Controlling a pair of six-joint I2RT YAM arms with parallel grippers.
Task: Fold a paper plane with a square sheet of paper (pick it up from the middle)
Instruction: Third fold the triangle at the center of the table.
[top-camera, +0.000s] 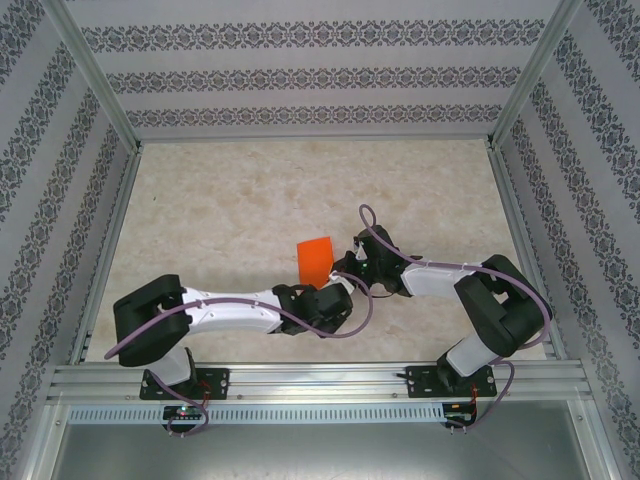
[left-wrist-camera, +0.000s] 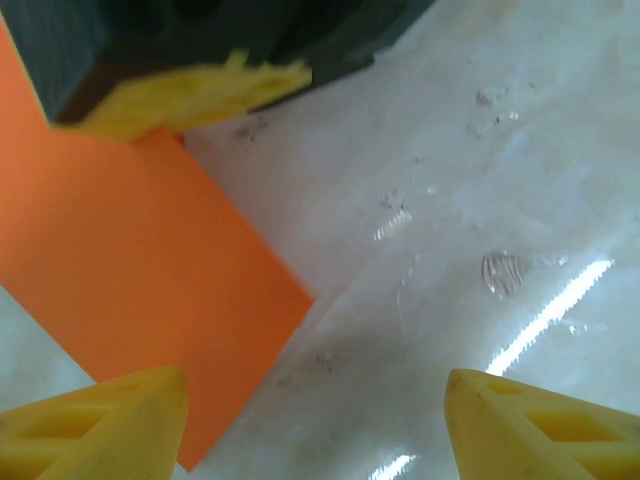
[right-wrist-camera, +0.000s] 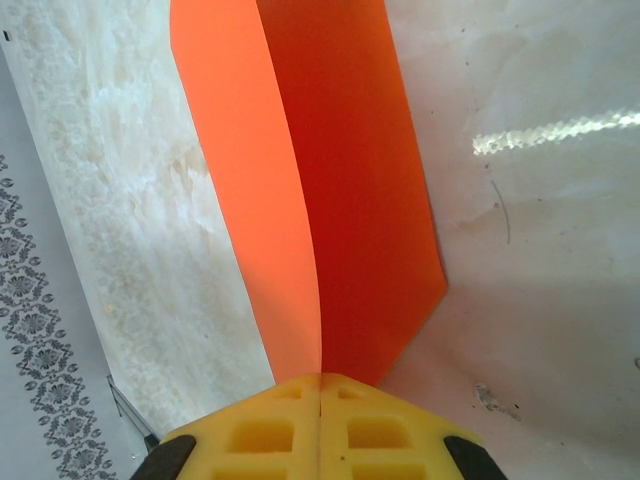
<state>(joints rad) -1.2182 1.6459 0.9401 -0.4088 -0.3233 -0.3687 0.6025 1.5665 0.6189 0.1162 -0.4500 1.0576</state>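
Right gripper (right-wrist-camera: 320, 382), bottom centre, clamps the folded orange sheet (right-wrist-camera: 340, 200); left gripper (left-wrist-camera: 315, 400) stands spread apart, fingers in lower corners

An orange square sheet of paper (top-camera: 314, 259), partly folded, sits near the middle of the pale marbled counter (top-camera: 230, 200). The right pincer (top-camera: 346, 266) is at the paper's right edge. The left pincer (top-camera: 338, 292) is just beside the paper's near right corner, under the right pincer.
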